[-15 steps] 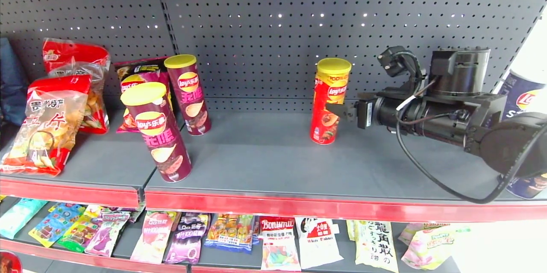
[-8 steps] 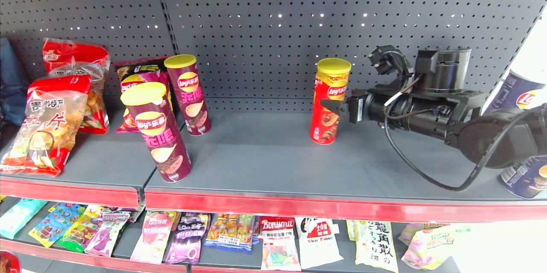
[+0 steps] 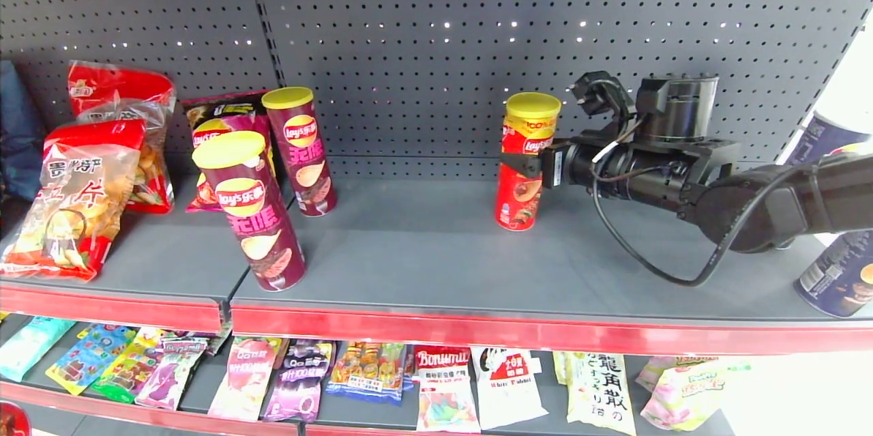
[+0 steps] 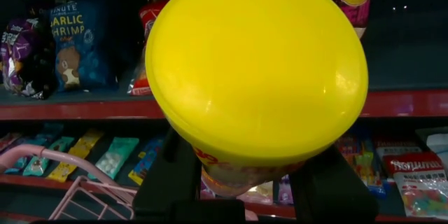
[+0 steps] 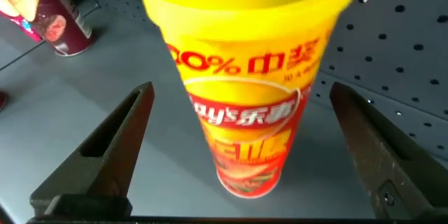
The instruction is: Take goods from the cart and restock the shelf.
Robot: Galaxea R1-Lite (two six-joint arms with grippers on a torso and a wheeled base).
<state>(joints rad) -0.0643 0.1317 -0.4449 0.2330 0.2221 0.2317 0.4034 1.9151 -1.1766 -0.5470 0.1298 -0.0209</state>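
Observation:
A red chip can with a yellow lid (image 3: 525,163) stands upright on the grey shelf (image 3: 423,252), near the pegboard back. My right gripper (image 3: 522,164) is at the can's mid height with its fingers on either side. In the right wrist view this can (image 5: 245,133) sits between the wide-open fingers (image 5: 105,154) of the right gripper (image 5: 243,94) without touching them. My left gripper (image 4: 245,182) is shut on another can with a yellow lid (image 4: 255,63), whose top faces the camera.
Two purple cans (image 3: 249,211) (image 3: 300,149) and several snack bags (image 3: 75,197) stand on the shelf's left. A dark blue can (image 3: 835,272) is at the far right edge. Candy bags (image 3: 443,388) line the lower shelf. A pink cart (image 4: 77,196) is below my left gripper.
My right arm has moved left along the shelf, and its open fingers now straddle the red can. The can and the other goods have not moved.

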